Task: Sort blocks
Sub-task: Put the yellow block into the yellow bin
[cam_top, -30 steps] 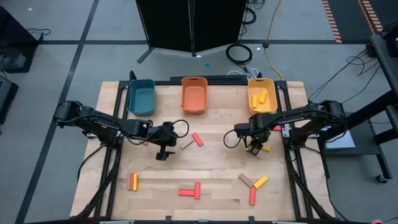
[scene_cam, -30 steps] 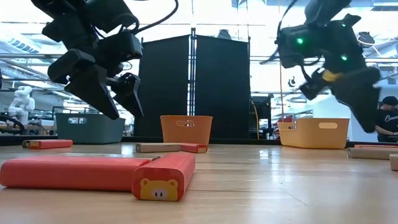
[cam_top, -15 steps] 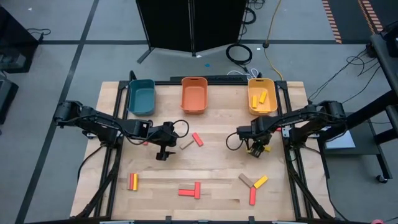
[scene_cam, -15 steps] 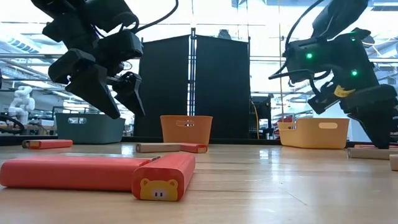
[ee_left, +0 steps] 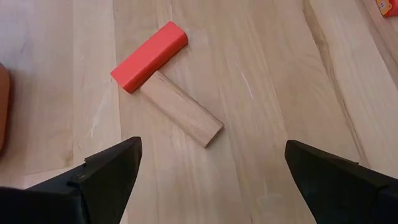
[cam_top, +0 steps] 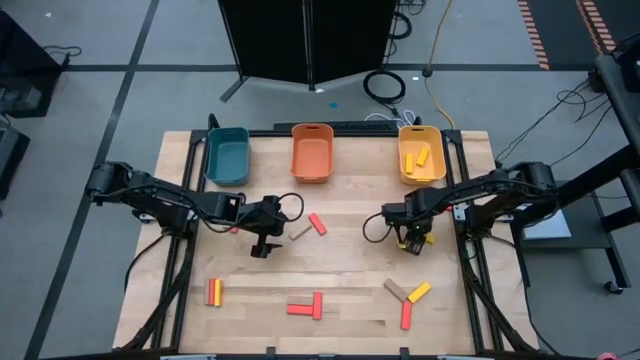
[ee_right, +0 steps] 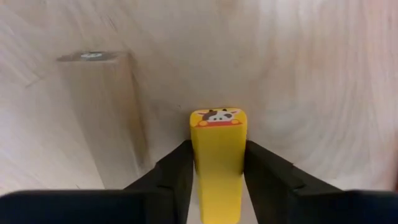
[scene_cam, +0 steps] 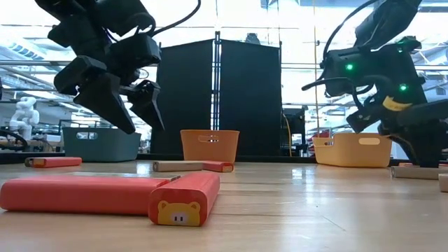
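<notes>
A yellow block [ee_right: 217, 143] with a cow face on its far end lies at the table's right side [cam_top: 425, 238], and my right gripper [cam_top: 412, 241] stands over it, pointing down and shut on it. A tan block [ee_right: 99, 112] lies just beside it. My left gripper [cam_top: 263, 245] hangs wide open above the table's middle left, holding nothing. Ahead of it a red block [ee_left: 149, 56] and a tan block [ee_left: 181, 108] meet at an angle on the wood. My right gripper pinches the yellow block's two long sides [ee_right: 198, 165] between its two fingers [ee_right: 177, 168]. The fingers come from above, pointing steeply down, and lie across the block. The block rests on the table with its cow-faced end [ee_right: 217, 117] sticking out beyond the fingertips.
A teal bin [cam_top: 227, 155], an orange bin [cam_top: 312, 152] and a yellow bin [cam_top: 421, 152] holding yellow blocks stand along the far edge. Loose blocks lie near the front: a tan-red-yellow row [cam_top: 213, 291], a red T [cam_top: 305, 305], and a tan, yellow and red cluster [cam_top: 408, 295].
My right gripper has sunk toward the table and now stands down at the yellow block, its wrist rolled a little. The yellow block has stayed where it lay.
</notes>
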